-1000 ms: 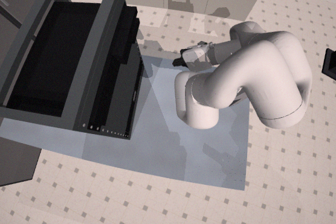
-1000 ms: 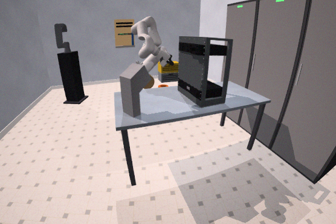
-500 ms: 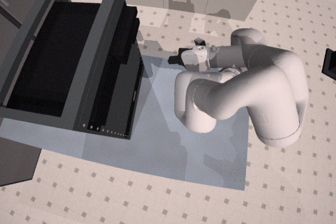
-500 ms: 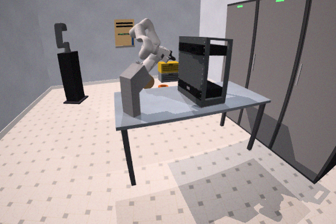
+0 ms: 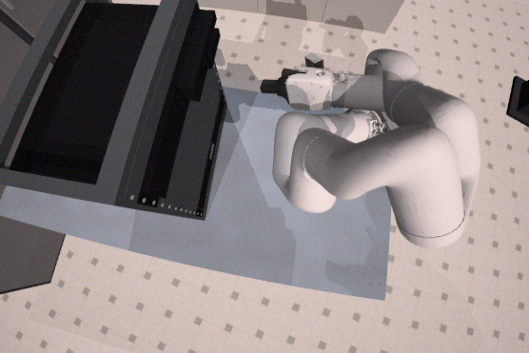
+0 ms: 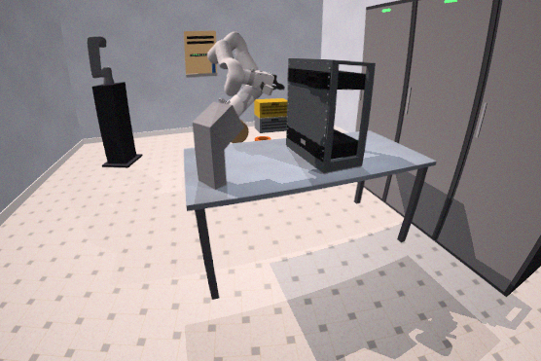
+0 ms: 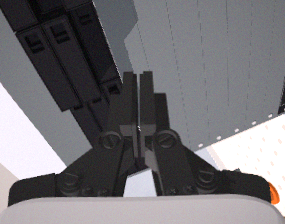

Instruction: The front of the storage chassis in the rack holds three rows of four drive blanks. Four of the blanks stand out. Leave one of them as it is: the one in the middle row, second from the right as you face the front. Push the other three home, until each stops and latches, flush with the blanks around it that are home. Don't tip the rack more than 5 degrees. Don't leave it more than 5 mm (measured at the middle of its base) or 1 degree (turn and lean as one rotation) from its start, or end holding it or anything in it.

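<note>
The rack (image 5: 143, 84) (image 6: 368, 115) stands upright on the table. Dark drive blanks (image 5: 207, 19) (image 7: 49, 72) show at its front, with stepped edges at the far end in the top view. In the wrist view, blanks with small latch marks lie at the upper left, and a few lower ones are partly behind the left finger. Dark shading makes it hard to tell exactly which stand out. My gripper (image 5: 263, 86) (image 6: 283, 86) (image 7: 138, 89) is shut and empty. It hangs in front of the rack, apart from it, pointing toward its front.
A grey panel (image 5: 192, 146) (image 7: 193, 65) covers much of the rack front beside the blanks. The blue-grey table (image 5: 266, 241) (image 6: 263, 168) carries the rack. Cabinets (image 6: 452, 100) stand behind it. A yellow case (image 6: 270, 107) lies beyond the table.
</note>
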`<action>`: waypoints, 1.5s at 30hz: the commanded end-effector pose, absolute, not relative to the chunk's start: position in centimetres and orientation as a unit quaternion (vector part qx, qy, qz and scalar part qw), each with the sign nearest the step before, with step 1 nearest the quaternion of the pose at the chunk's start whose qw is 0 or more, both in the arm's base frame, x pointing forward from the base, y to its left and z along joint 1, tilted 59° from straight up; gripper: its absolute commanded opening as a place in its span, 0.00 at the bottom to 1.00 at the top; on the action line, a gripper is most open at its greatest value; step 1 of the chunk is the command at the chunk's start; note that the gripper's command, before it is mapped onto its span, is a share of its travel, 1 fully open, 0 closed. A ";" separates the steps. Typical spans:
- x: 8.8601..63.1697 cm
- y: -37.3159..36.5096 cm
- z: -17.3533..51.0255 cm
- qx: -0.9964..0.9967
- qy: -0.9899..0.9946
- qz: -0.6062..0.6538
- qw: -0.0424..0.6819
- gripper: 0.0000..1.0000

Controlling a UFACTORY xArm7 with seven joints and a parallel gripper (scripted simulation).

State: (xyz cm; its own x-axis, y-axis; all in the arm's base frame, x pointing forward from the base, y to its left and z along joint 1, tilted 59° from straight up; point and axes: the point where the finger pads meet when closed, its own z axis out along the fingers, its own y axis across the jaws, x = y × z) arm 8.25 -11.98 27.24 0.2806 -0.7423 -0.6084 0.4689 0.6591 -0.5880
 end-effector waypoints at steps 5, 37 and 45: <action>7.4 -12.6 29.0 -0.156 0.424 -0.429 0.782 0.00; 4.4 -13.3 32.9 -0.133 0.344 -0.506 0.780 0.00; 4.0 -13.4 33.2 -0.123 0.336 -0.509 0.783 0.00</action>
